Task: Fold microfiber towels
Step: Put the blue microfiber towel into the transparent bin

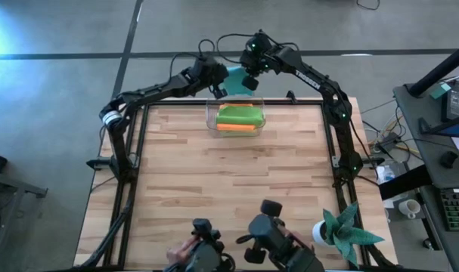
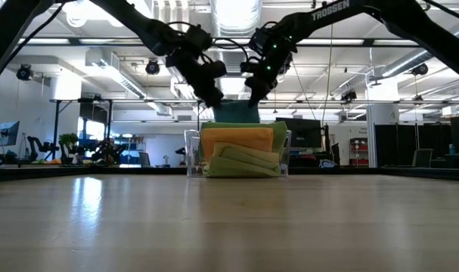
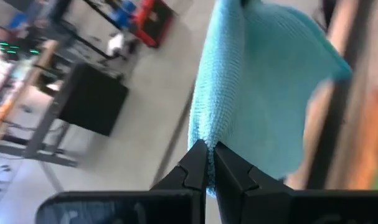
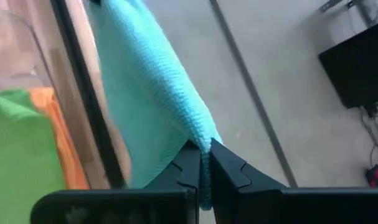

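Wooden surface (image 1: 214,181) runs out to a clear bin (image 1: 212,115) at its far edge, holding green (image 1: 240,115) and orange (image 1: 237,128) towels. Beyond it my left fingers (image 3: 207,163) and right fingers (image 4: 203,163) each pinch shut on the blue towel (image 1: 234,75), held aloft.

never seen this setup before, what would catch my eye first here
Both arms meet at the far edge of the table, holding a light blue towel up between them: the left end effector and the right end effector are each shut on an edge of it. Just below sits a clear bin with green and orange towels folded inside. A spiky teal plant stands at the near right corner.
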